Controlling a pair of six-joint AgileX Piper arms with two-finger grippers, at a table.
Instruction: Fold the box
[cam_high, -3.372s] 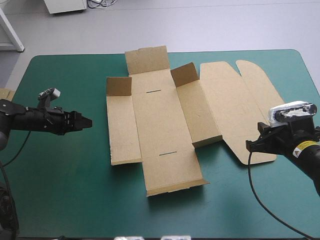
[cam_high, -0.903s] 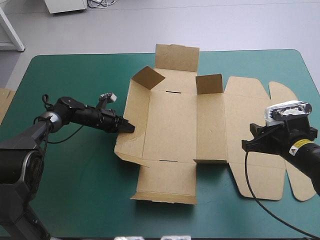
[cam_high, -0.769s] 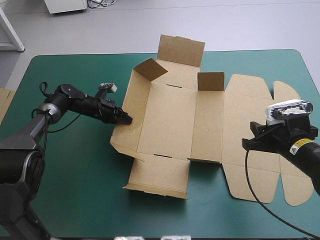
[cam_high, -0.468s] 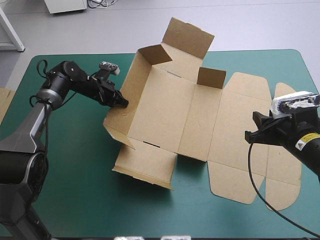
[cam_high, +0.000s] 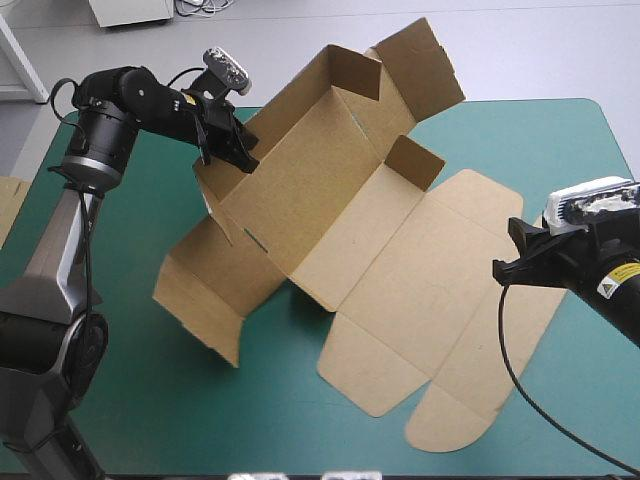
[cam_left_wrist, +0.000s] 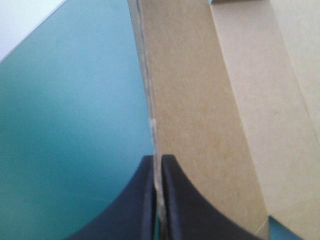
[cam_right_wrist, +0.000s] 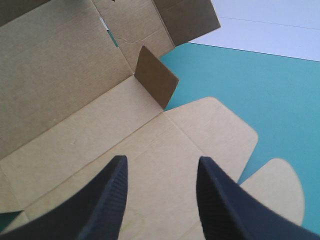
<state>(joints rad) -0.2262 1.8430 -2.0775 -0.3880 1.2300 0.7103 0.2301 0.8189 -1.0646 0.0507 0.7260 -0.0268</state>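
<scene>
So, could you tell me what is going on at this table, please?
The left gripper is shut on one wall edge of the brown box, holding that side lifted and tilted above the teal-green table. The lid end lies flat on the table. The right gripper is open over that flat end, holding nothing.

The tilted box (cam_high: 330, 220), its walls (cam_high: 295, 130) raised toward the tabletop's (cam_high: 130, 400) far-left corner and its lid (cam_high: 440, 300) flat toward the near-right, blocks the middle, leaving bare teal-green cover (cam_high: 560, 140) at the near-left and far-right corners.
</scene>
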